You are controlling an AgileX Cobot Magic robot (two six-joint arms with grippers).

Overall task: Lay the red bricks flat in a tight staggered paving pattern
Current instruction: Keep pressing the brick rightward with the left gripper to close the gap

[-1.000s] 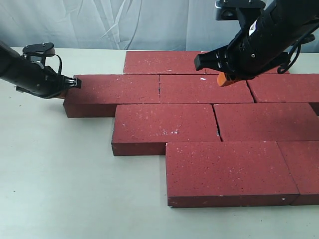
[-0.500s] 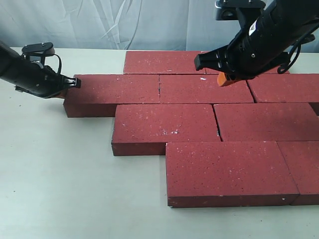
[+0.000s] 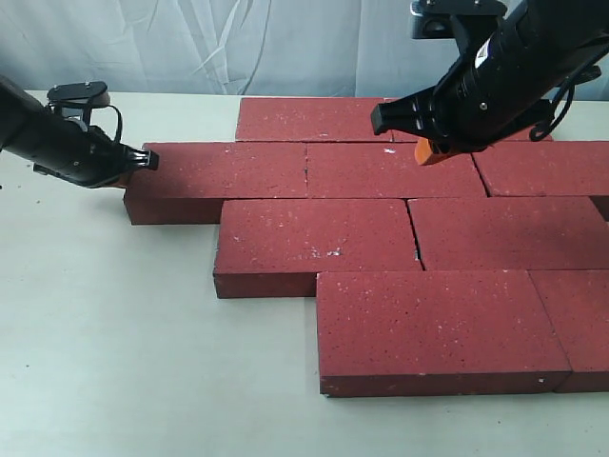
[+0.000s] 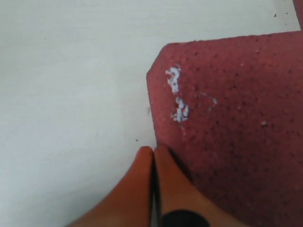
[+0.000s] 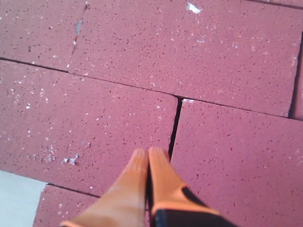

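Observation:
Several dark-red bricks lie flat in staggered rows on the pale table. The leftmost second-row brick has my left gripper pressed against its left end, orange fingers shut and empty. It sits tight against its right neighbour. My right gripper hovers over the second row near the back brick, shut with nothing held, its tips by a seam between two bricks.
The pale table stretches bare to the left and front. A front brick juts toward the near edge. A wrinkled pale backdrop stands behind. Bricks run off the right side.
My left gripper has pushed slightly to the right, sliding the leftmost second-row brick against its neighbour and narrowing the gap. The right arm has not moved.

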